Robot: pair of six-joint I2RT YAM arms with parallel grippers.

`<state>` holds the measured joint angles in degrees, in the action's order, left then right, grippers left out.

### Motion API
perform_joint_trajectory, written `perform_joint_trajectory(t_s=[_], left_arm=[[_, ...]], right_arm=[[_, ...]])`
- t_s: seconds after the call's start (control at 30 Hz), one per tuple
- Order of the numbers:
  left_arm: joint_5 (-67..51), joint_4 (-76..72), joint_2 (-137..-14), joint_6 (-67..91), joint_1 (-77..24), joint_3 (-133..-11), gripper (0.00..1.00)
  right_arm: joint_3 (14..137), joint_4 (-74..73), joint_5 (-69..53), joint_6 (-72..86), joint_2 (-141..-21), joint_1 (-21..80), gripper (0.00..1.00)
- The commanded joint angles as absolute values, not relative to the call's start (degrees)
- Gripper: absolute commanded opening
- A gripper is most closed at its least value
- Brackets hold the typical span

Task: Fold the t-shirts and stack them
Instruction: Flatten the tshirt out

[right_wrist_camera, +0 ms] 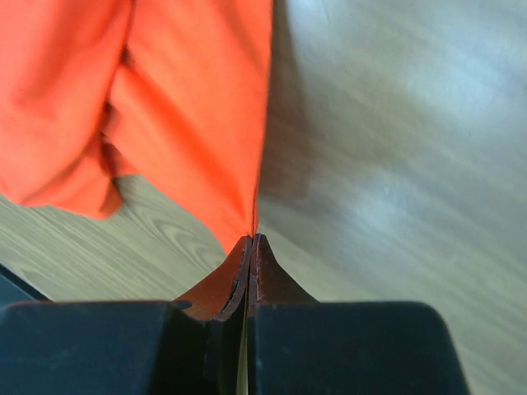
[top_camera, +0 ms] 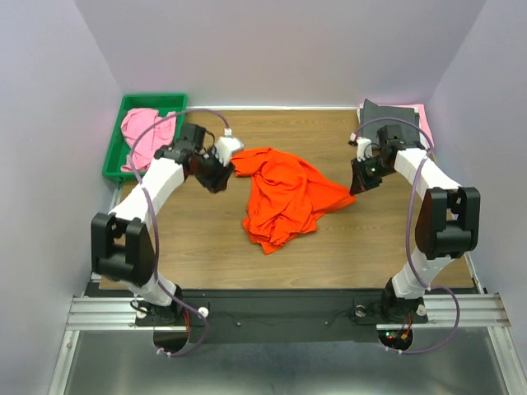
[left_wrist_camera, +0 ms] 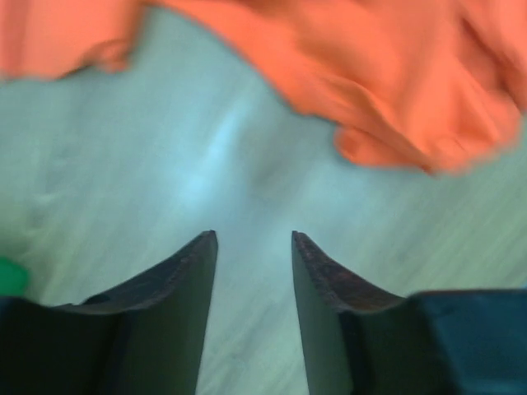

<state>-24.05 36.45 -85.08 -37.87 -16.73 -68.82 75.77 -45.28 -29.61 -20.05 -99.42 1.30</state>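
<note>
Right wrist view: right claw [right_wrist_camera: 251,240] pinched shut on the bright orange cloth t-shirt [right_wrist_camera: 189,107]. Left wrist view: left claw [left_wrist_camera: 254,239] parted, empty.

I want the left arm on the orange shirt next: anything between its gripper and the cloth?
Nothing visible. The left gripper is open over bare table, and the orange t-shirt lies just ahead of it, with only wood between them. The right gripper is shut on the shirt's opposite edge.
</note>
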Motion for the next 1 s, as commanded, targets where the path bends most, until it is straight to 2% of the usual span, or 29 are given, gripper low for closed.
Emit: perform_joint_trajectory(t_s=[0.0,0.4,0.7,0.97], left_arm=[[-26.54,27.62,-91.22,-24.63,-11.61,-77.42,0.57],[-24.96,18.64,-114.07,-6.51,-8.26,-96.67,0.57],[-23.65,19.86,-122.69,-12.48,-8.17,-102.57,0.54],[-26.36,20.30,-127.88,-10.20,-8.17,-106.43,0.51]], right_arm=[[75.06,-49.22,-25.84,-23.65,-97.47,0.62,0.00],[77.34,-51.41,-23.38,-21.27,-98.00,0.53,0.01],[77.78,-52.38,-21.27,-21.88,-98.00,0.62,0.01],[79.63,-52.47,-21.18,-22.24,-100.28,0.62,0.01]])
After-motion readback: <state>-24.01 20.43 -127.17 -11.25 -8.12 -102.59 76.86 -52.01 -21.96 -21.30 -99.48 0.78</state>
